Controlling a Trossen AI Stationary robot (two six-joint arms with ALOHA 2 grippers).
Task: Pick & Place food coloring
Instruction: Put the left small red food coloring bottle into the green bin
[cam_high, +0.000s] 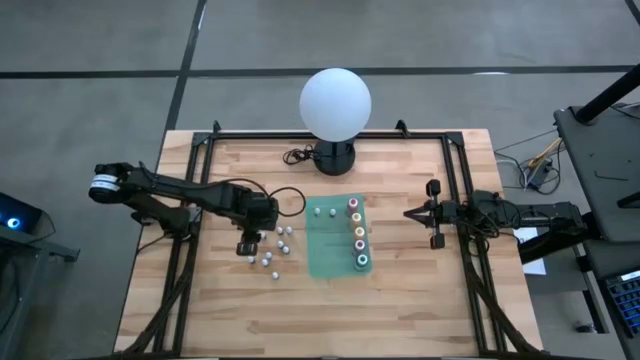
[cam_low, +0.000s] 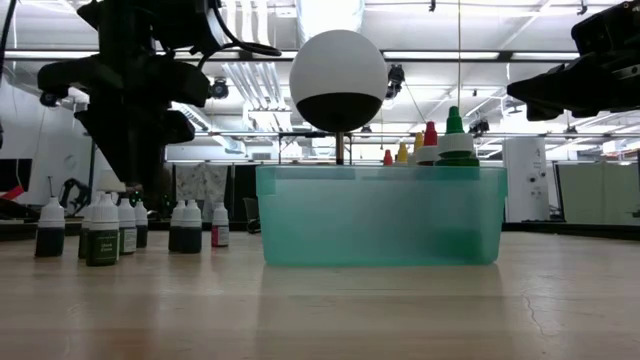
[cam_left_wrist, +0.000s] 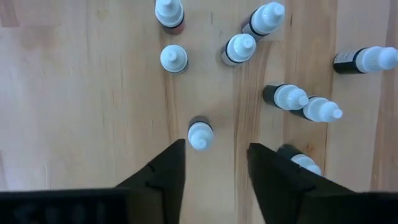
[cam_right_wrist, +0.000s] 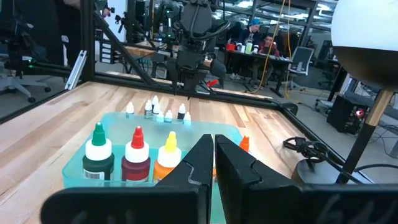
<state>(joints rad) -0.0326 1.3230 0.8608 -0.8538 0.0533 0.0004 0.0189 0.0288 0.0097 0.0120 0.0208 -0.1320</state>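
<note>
The left end effector (cam_left_wrist: 211, 163) is seen released, fingers parted above one small white-capped food coloring bottle (cam_left_wrist: 199, 133) standing untouched on the wooden desk (cam_high: 230, 310), other bottles crowding nearby.

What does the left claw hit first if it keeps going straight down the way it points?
Probably the small white-capped bottle standing just ahead of the open left claw, roughly centred between its fingers. The wooden table lies beyond it. Depth is hard to judge, so treat this as likely.
</note>
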